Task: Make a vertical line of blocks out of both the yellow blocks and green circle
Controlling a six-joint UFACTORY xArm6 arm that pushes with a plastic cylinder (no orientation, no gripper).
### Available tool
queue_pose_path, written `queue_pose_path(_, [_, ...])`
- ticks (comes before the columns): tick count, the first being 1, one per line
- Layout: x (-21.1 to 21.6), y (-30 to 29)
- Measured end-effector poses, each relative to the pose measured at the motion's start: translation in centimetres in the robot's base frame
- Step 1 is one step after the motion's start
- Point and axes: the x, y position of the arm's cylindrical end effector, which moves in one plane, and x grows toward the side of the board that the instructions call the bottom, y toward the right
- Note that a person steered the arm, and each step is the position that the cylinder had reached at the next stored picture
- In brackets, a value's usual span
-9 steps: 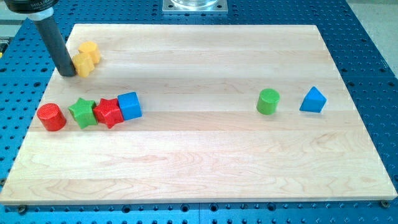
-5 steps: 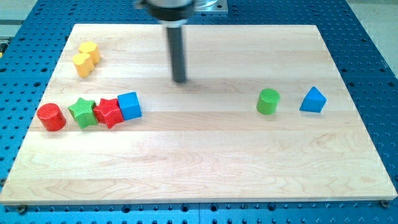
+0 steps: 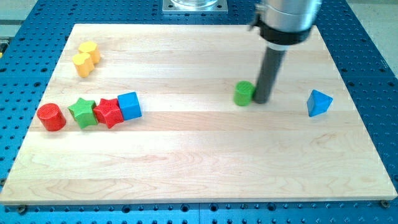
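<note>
Two yellow blocks sit touching at the view's upper left, one (image 3: 89,51) above and right of the other (image 3: 81,63). The green circle (image 3: 244,93) lies right of the board's middle. My tip (image 3: 261,100) stands against the green circle's right side. The rod rises from it toward the view's top.
A row at the left holds a red cylinder (image 3: 51,117), a green star (image 3: 83,112), a red star (image 3: 108,112) and a blue cube (image 3: 129,105). A blue triangle (image 3: 318,102) lies at the right. The wooden board (image 3: 199,162) rests on a blue perforated table.
My tip swept from the yellow blocks at the left across the board to the green circle's right side. The green circle moved left; the blue triangle shifted slightly right and down.
</note>
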Motion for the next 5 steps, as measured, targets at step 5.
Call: queue_pose_path(5, [-2.6,-29.3])
